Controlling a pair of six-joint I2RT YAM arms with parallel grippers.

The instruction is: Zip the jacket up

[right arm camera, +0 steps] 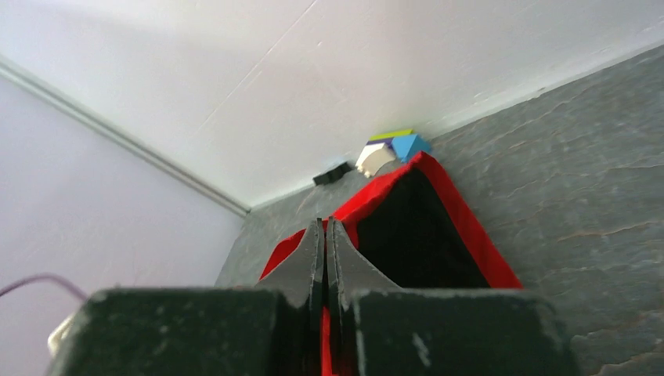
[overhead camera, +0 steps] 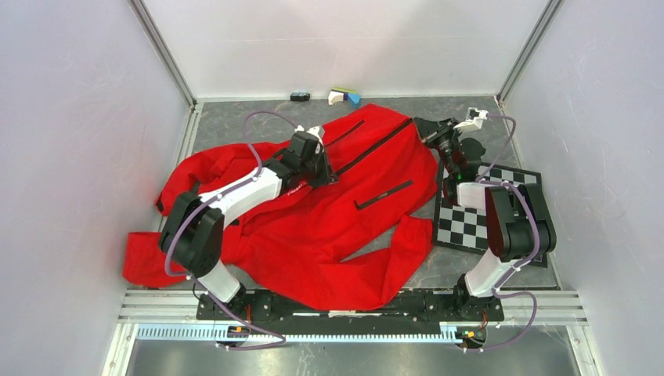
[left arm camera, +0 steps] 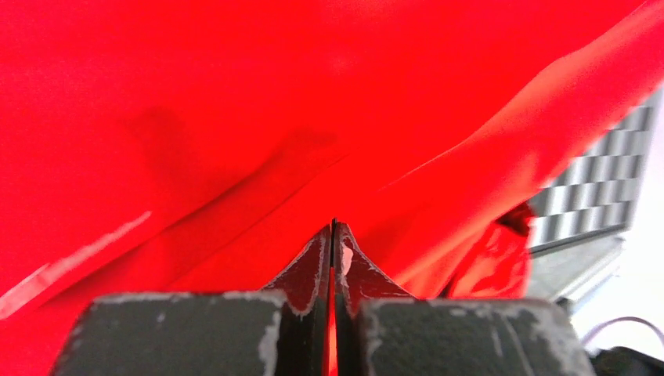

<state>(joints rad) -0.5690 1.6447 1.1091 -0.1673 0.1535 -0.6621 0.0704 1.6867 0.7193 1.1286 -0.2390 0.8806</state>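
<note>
The red jacket (overhead camera: 313,235) lies spread over the table, sleeves to the left and the front. Its long dark zipper (overhead camera: 376,149) runs diagonally toward the far right, with a black pocket strip (overhead camera: 384,194) on the near side of it. My left gripper (overhead camera: 327,174) holds the jacket up beside the zipper. In the left wrist view it (left arm camera: 332,227) is shut, a sliver of red fabric (left arm camera: 235,117) between the fingers. My right gripper (overhead camera: 429,129) is at the jacket's far right corner. It (right arm camera: 325,223) is shut on the red edge (right arm camera: 470,235), where dark lining (right arm camera: 415,227) shows.
A checkerboard mat (overhead camera: 466,223) lies at the right under the right arm, partly covered by the jacket. By the back wall sit a small black block (overhead camera: 300,96) and a white, blue and yellow piece (overhead camera: 344,97). Walls close in on the left, right and back.
</note>
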